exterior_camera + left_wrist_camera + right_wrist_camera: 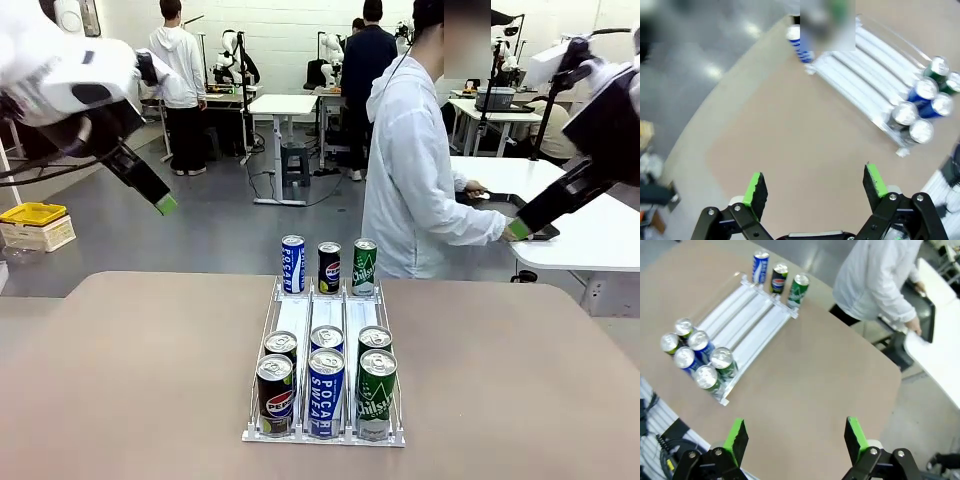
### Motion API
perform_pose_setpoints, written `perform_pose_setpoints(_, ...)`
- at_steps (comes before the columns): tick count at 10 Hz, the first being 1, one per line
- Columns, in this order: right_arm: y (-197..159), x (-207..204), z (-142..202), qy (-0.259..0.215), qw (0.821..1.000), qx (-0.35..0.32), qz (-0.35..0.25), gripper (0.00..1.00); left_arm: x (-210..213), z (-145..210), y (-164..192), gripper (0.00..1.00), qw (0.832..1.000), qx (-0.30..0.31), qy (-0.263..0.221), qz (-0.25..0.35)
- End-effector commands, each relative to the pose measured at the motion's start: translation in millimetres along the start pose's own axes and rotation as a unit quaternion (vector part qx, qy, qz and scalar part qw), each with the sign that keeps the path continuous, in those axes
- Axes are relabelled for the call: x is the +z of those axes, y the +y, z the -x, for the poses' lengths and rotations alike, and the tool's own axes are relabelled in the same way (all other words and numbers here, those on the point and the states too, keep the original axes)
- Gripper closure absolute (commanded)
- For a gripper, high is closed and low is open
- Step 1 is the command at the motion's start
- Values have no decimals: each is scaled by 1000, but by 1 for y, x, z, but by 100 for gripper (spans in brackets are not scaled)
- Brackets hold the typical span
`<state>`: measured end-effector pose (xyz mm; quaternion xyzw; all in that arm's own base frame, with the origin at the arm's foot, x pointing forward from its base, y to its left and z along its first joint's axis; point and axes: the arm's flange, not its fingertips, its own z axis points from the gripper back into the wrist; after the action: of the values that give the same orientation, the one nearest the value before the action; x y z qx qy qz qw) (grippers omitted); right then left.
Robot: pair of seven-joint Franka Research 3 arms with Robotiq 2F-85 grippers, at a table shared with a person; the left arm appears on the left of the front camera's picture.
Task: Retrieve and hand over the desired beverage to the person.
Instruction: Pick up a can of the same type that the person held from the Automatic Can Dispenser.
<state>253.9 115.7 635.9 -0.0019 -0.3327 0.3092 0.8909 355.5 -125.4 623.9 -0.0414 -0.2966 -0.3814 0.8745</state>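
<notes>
A clear three-lane rack point(300, 318) stands mid-table. At its far end are a blue can point(292, 264), a black can point(329, 267) and a green can point(364, 266). Several more cans point(326, 390) crowd its near end. The person point(415, 170) in a white jacket stands at the far edge, turned toward a side table. High over the table's left hangs my left gripper point(160, 203), and its wrist view shows it point(814, 184) open and empty. My right gripper point(517, 230) is raised at the right, also open point(796, 434) and empty. From the right wrist I see the rack point(747, 310) and the person point(880, 275).
A white side table point(600, 240) stands at the right, where the person's hands rest on a black tray point(500, 200). A yellow crate point(33, 213) sits on the floor at the left. Bare tan tabletop point(120, 380) spreads on both sides of the rack.
</notes>
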Motion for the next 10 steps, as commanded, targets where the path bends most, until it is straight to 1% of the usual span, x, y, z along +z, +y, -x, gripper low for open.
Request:
perform_pose_setpoints(1, -58, 18, 14, -5, 993, -5, -119, 0, 31, 13, 55, 0, 989, 11, 22, 149)
perform_pose_setpoints(2, -89, 23, 23, -23, 988, -18, -154, 0, 41, 23, 77, 0, 982, 22, 14, 189)
perform_pose_setpoints(3, -122, 30, 38, -57, 979, -24, -193, 0, 51, 36, 109, 0, 976, 42, -3, 215)
perform_pose_setpoints(4, -144, 34, 55, -86, 972, -32, -215, 0, 60, 53, 130, 0, 970, 63, -27, 231)
perform_pose_setpoints(5, -165, 34, 73, -108, 966, -57, -228, 0, 68, 74, 143, 0, 968, 91, -53, 227)
perform_pose_setpoints(7, -207, 25, 106, -150, 947, -126, -253, 0, 77, 108, 165, 0, 964, 140, -101, 203)
perform_pose_setpoints(8, -215, 22, 116, -155, 943, -140, -260, 0, 78, 121, 168, 0, 961, 160, -121, 190)
perform_pose_setpoints(9, -216, 16, 116, -155, 942, -143, -263, 0, 80, 127, 171, 0, 958, 186, -132, 174)
perform_pose_setpoints(10, -213, 30, 115, -151, 949, -131, -244, 0, 87, 118, 176, 0, 962, 154, -91, 205)
